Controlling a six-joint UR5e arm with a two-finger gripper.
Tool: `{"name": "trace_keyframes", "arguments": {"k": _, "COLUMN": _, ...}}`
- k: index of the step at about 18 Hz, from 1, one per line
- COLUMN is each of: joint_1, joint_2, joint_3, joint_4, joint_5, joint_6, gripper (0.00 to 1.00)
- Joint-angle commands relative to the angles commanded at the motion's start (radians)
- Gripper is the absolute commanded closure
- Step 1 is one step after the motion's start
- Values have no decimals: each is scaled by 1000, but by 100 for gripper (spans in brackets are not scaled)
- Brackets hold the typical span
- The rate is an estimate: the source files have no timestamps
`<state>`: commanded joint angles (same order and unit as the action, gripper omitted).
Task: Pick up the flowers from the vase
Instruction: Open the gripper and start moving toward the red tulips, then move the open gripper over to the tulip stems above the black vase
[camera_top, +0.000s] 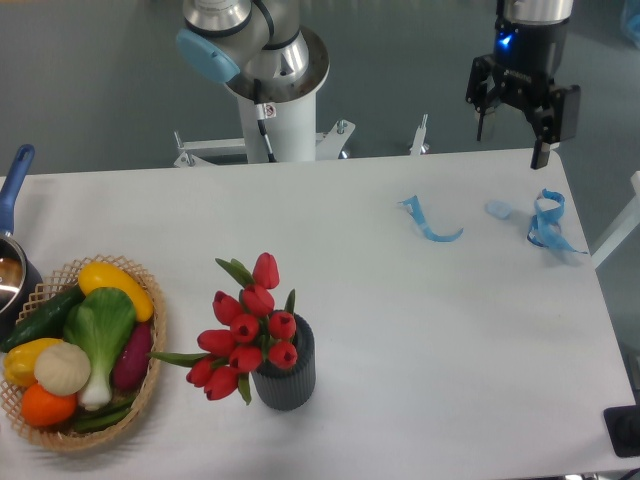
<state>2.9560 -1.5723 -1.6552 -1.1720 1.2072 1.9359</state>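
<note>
White table, viewed from above. Wicker basket of vegetables at left edge, beside blue-handled pot. Gripper above far right corner, fingers spread apart, grasping nothing, well apart from the bouquet. Flowers, red tulip buds with green leaves, standing in the vase, near front centre. Blue tape scraps on right side.

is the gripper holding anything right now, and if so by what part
Nothing is held. The gripper hangs open and empty above the table's far right edge, well away from the flowers, which sit in the vase.
</note>
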Motion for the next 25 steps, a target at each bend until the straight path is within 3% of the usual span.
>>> {"name": "trace_keyframes", "arguments": {"k": 5, "joint_1": -5, "joint_2": 5, "joint_3": -3, "joint_4": 5, "joint_5": 5, "joint_6": -12, "gripper": 0}}
{"name": "trace_keyframes", "arguments": {"k": 8, "joint_1": -12, "joint_2": 26, "joint_3": -44, "joint_4": 33, "joint_5": -9, "joint_6": -23, "gripper": 0}}
{"name": "trace_keyframes", "arguments": {"k": 10, "joint_1": -14, "joint_2": 25, "joint_3": -73, "joint_4": 90, "joint_5": -63, "joint_6": -104, "gripper": 0}}
{"name": "trace_keyframes", "arguments": {"k": 12, "joint_1": -15, "joint_2": 26, "joint_3": -89, "joint_4": 110, "joint_5": -87, "joint_6": -185, "gripper": 0}}
{"name": "trace_keyframes", "arguments": {"k": 15, "joint_1": -41, "joint_2": 23, "joint_3": -94, "joint_4": 110, "joint_5": -92, "joint_6": -260, "gripper": 0}}
{"name": "trace_keyframes", "arguments": {"k": 19, "joint_1": -60, "joint_2": 14, "joint_3": -113, "joint_4": 113, "joint_5": -192, "joint_6": -484, "gripper": 0}}
{"name": "trace_keyframes", "arguments": {"k": 25, "joint_1": -110, "joint_2": -3, "joint_3": -153, "joint_4": 138, "joint_5": -276, "joint_6": -589, "gripper": 0}}
